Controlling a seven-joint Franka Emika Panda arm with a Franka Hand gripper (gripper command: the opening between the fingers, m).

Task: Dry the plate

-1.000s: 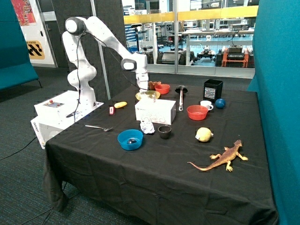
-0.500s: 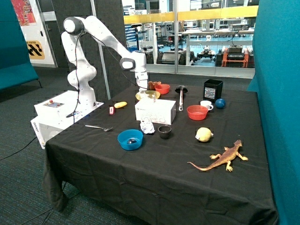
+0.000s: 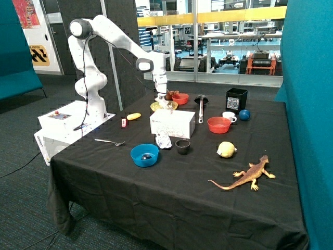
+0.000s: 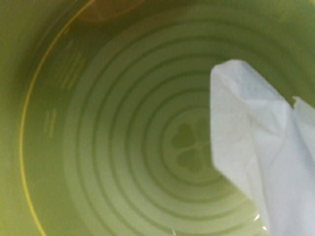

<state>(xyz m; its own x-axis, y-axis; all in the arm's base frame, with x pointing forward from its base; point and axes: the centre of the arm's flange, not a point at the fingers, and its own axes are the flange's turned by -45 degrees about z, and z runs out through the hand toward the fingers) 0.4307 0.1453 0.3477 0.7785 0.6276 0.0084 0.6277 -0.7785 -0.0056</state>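
Your wrist view fills with the plate (image 4: 123, 132) and a white tissue (image 4: 266, 157). Outside, the gripper (image 3: 163, 99) hangs over the plate (image 3: 164, 105) behind the white box (image 3: 173, 124); whether the fingers are clamped, I cannot tell.

The outside view stands off a corner of the table (image 3: 171, 208), raised a little, facing across it toward the arm (image 3: 112, 36) and the glass wall behind. The wrist view sits very near, looking straight into the plate (image 4: 123, 147). Both views share this plate (image 3: 156, 106) and the tissue (image 4: 266, 162).
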